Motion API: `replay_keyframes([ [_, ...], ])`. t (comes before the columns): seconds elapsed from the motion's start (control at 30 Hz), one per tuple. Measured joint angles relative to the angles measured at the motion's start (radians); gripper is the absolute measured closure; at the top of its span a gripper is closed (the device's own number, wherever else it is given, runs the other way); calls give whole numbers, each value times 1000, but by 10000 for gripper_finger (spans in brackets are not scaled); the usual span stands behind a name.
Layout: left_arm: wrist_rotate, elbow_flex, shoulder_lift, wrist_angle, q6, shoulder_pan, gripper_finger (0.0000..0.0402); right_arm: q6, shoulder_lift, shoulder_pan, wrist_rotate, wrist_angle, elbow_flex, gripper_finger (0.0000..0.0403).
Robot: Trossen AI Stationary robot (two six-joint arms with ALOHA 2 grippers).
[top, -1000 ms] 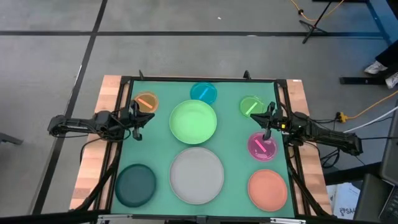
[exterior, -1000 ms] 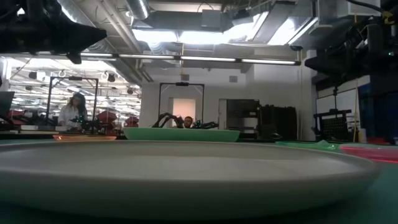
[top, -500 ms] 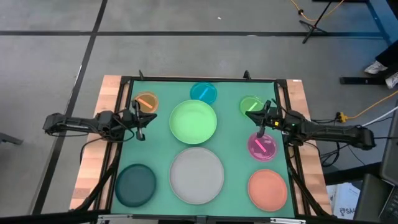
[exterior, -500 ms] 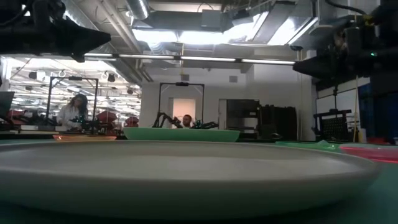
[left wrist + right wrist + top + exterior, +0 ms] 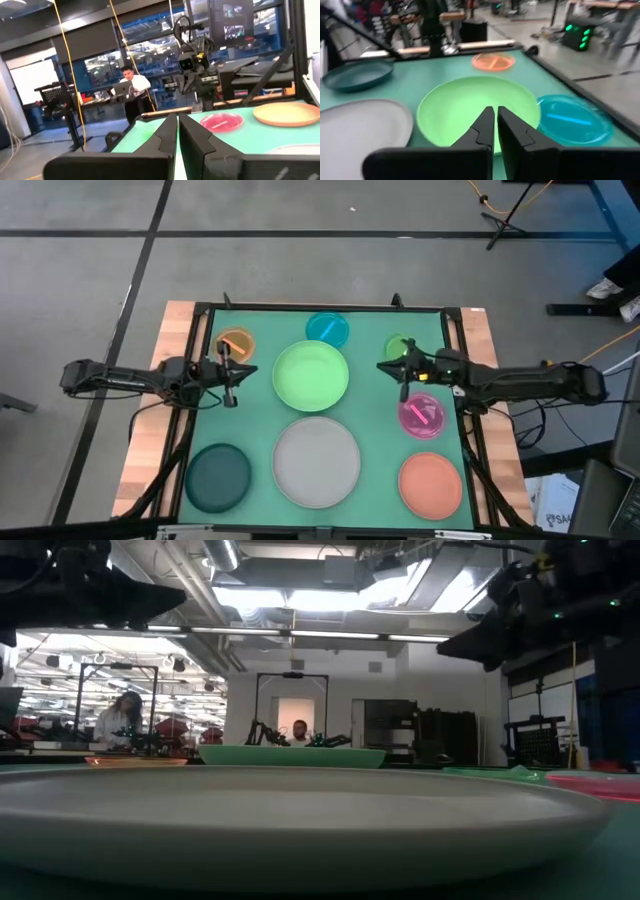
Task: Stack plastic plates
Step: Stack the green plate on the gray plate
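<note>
On the green table [image 5: 380, 435], from my overhead view, eight plates lie apart, unstacked: the light green plate [image 5: 311, 375] in the middle, the grey-white plate [image 5: 317, 462] in front of it, the dark green plate [image 5: 218, 476] and salmon plate [image 5: 431, 484] at the near corners, and the cyan plate [image 5: 327, 329], orange plate [image 5: 236, 343], lime plate [image 5: 400, 348] and pink plate [image 5: 421, 415] around the far half. I see my left end effector [image 5: 229, 371] just beside the orange plate, and my right end effector [image 5: 404, 370] over the lime plate's edge, near the pink one. At table height, the grey-white plate [image 5: 300, 815] fills the foreground, with the light green plate [image 5: 292, 755] behind. Through the left wrist, the fingers [image 5: 162, 137] sit pressed together, holding nothing, aimed toward the pink plate [image 5: 221, 120]. Through the right wrist, the fingers [image 5: 481, 127] are likewise closed and empty above the light green plate [image 5: 450, 107].
</note>
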Motion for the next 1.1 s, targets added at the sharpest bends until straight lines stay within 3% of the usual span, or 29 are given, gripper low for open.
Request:
replay_keyframes([
  [0.4,56,0,172,26,-55,9,390,-21,342,7,-129,6,177,386],
  [0.7,56,0,235,54,-110,9,390,-77,505,75,-113,-76,294,386],
  [0.83,26,0,235,53,-162,9,390,12,542,65,-19,-80,332,385],
  [0.93,-1,0,235,53,-177,9,390,101,578,47,55,-148,380,362],
  [1.1,-20,0,235,52,-186,9,390,176,670,21,135,-274,474,277],
])
